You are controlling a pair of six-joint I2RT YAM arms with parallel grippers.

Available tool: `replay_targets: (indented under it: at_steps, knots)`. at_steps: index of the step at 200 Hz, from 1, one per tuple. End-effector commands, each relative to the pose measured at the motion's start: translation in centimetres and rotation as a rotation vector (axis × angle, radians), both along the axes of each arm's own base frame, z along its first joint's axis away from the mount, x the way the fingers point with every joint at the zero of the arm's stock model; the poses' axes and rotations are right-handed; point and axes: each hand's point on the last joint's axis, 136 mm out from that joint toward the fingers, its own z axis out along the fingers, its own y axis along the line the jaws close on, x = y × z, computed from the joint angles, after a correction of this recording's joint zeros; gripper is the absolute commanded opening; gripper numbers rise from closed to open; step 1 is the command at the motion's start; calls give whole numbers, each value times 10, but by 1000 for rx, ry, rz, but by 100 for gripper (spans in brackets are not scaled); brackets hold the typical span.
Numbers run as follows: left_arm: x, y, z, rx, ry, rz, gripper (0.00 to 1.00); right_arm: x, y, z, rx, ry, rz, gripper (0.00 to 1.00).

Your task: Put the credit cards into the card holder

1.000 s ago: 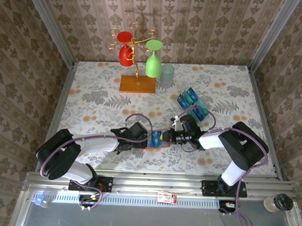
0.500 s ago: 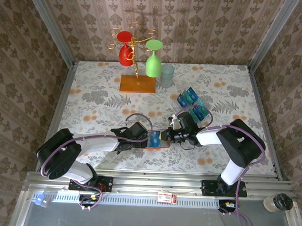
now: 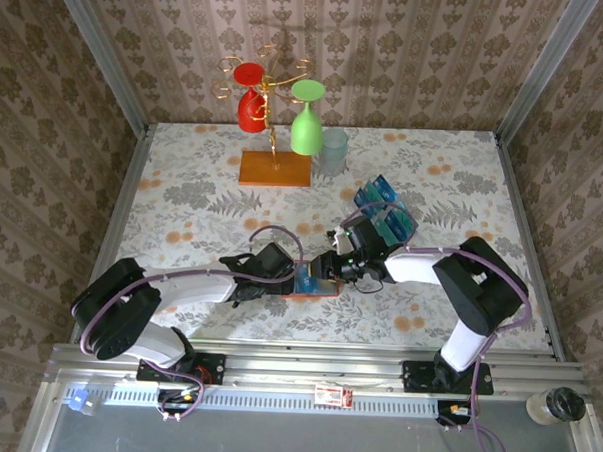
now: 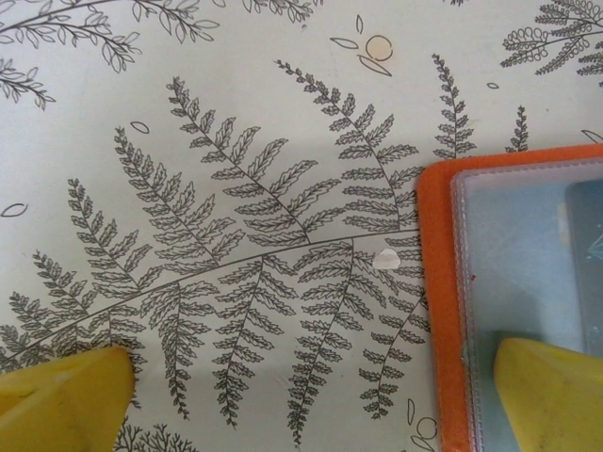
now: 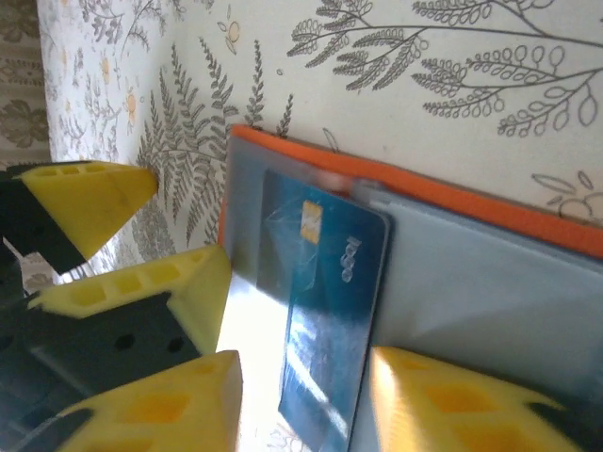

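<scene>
Here, card holder [image 4: 435, 282] runs off-frame.

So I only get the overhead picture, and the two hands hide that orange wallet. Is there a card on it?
Observer: Yes. The right wrist camera shows a teal card with a gold chip lying on the open card holder.
Operator: Is the right hand squeezing it?
Observer: No. The right hand has its fingers apart, with the card's near end between them.
Operator: And the left hand?
Observer: Its own camera shows the left hand wide open, one finger resting on the card holder and the other on the tablecloth.
</scene>
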Motion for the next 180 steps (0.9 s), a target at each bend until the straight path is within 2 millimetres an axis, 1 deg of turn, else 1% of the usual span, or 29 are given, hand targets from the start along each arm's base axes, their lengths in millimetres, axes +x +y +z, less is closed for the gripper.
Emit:
replay_targets:
  at_steps: [1, 17, 33, 55, 63, 80, 100, 111, 131, 180]
  knots:
    - [1, 4, 10, -25, 2, 18, 100, -2, -14, 18, -95, -36, 3, 47]
    - [2, 5, 18, -40, -10, 25, 100, -3, -25, 25, -160, -52, -3, 47]
    - [3, 8, 25, -43, -23, 32, 100, -2, -32, 29, -215, -63, 1, 43]
    - [2, 16, 29, -33, -30, 46, 100, -3, -33, 29, -281, -74, 29, 23]
    - [2, 19, 29, -31, -28, 51, 100, -3, -33, 27, -305, -74, 39, 21]
    - [2, 25, 26, -11, -17, 63, 100, -4, -29, 22, -357, -79, 66, 10]
    - [0, 31, 21, 13, 4, 73, 100, -5, -26, 14, -435, -88, 96, 2]
    - [0, 33, 19, 29, 12, 77, 100, -6, -26, 9, -471, -85, 107, 0]
    - [0, 36, 14, 60, 34, 80, 100, -5, -25, 1, -525, -85, 124, 0]
    - [5, 29, 4, 89, 57, 49, 100, -5, -20, -16, -576, -64, 145, 0]
